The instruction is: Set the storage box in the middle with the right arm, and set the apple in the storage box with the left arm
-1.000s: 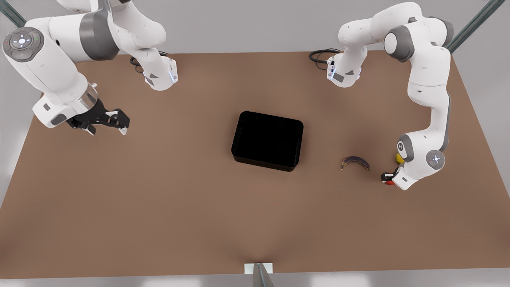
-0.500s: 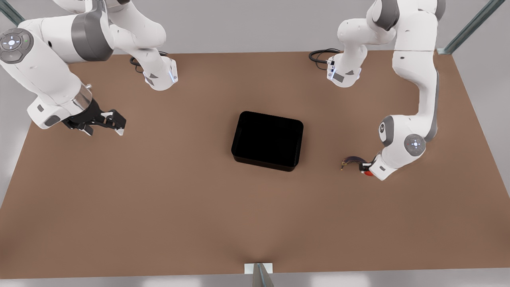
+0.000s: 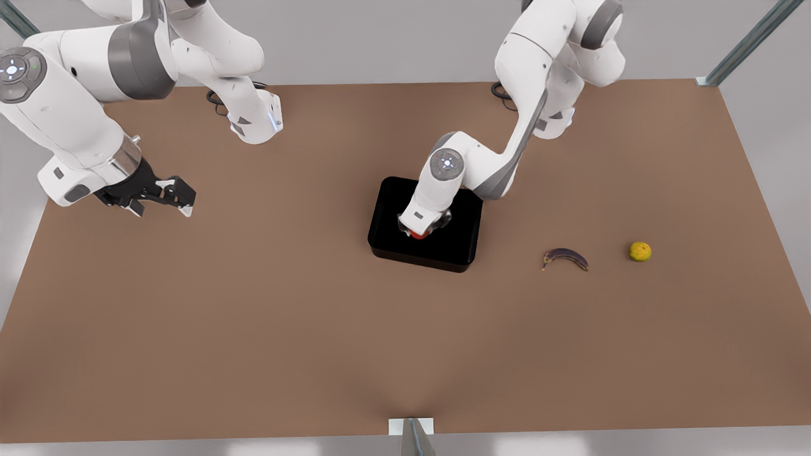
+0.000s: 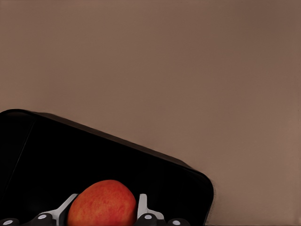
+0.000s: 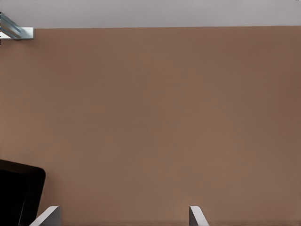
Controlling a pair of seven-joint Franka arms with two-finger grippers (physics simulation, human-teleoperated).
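Your left gripper (image 3: 419, 232) hangs over the storage box (image 3: 393, 209) at the counter's (image 3: 253, 316) middle, pinching the apple (image 4: 102, 205) between its fingers. Your right gripper (image 3: 166, 195) waits spread apart at the front view's left, well away from the box. No writing is readable anywhere.

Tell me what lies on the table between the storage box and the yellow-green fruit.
In the front view, only the dark purple banana-shaped thing lies between the storage box and the yellow-green fruit; otherwise the table is bare.
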